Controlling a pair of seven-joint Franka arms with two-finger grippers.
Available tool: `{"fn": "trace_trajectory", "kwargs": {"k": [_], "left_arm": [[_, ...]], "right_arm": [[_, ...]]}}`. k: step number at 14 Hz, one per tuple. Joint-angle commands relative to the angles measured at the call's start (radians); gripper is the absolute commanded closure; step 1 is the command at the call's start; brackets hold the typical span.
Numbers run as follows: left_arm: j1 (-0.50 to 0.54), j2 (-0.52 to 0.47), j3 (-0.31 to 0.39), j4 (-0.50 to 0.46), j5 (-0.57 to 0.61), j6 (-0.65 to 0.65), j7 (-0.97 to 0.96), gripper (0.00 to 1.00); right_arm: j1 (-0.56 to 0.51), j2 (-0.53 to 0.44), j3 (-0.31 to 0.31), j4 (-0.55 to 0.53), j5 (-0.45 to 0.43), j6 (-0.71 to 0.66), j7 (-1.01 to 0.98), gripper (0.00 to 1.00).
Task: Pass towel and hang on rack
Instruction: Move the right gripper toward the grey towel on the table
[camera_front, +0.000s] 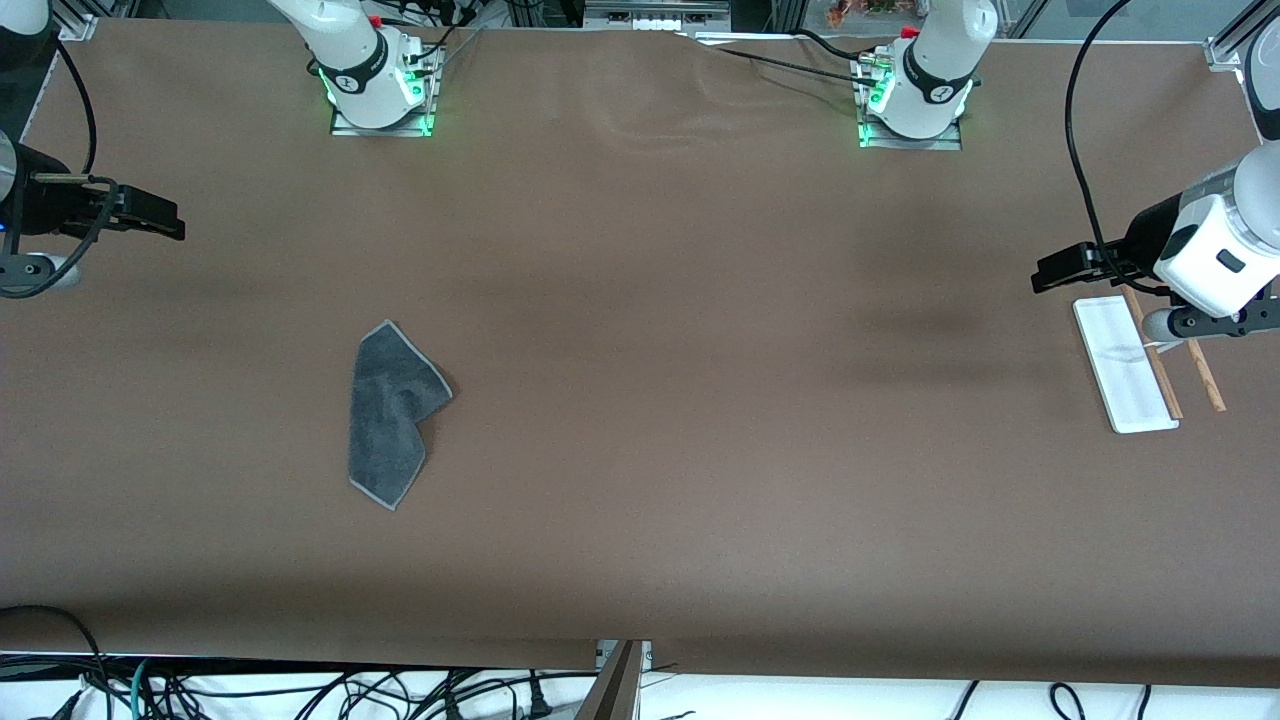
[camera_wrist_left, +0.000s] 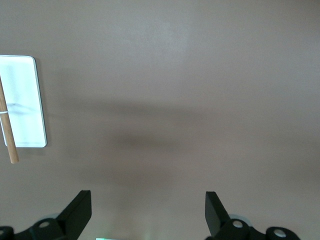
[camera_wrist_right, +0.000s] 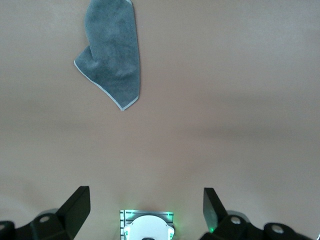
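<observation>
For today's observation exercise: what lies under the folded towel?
Only brown table shows around the towel. It lies flat and folded; anything beneath it, and its underside, is covered.

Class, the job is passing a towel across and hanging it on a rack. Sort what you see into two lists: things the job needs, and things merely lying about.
Needed for the job:
- towel, flat toward the right arm's end
- rack, at the left arm's end
- right gripper, open, waiting
- left gripper, open, beside the rack

Lying about:
- loose cables under the table edge nearest the camera
</observation>
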Motion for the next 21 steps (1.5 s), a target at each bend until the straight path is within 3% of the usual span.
{"fn": "trace_trajectory", "kwargs": {"k": [1, 5, 11, 14, 21], "left_arm": [[-0.005, 0.003, -0.002, 0.011, 0.019, 0.003, -0.009, 0.00], [-0.002, 0.009, -0.002, 0.012, 0.019, 0.004, -0.009, 0.00], [0.001, 0.007, -0.002, 0.014, 0.022, 0.024, -0.008, 0.00], [-0.005, 0.009, -0.002, 0.024, 0.054, 0.021, -0.008, 0.00], [-0.003, 0.009, 0.000, 0.024, 0.054, 0.023, -0.008, 0.00]], "right_arm": [[-0.002, 0.005, 0.005, 0.017, -0.008, -0.002, -0.008, 0.00], [0.004, 0.011, 0.006, 0.017, -0.006, 0.010, -0.010, 0.00], [0.104, 0.092, 0.006, 0.017, -0.052, 0.069, 0.004, 0.00], [0.134, 0.155, 0.005, 0.017, -0.074, 0.171, -0.007, 0.00], [0.211, 0.336, 0.010, 0.017, -0.035, 0.407, 0.021, 0.00]]}}
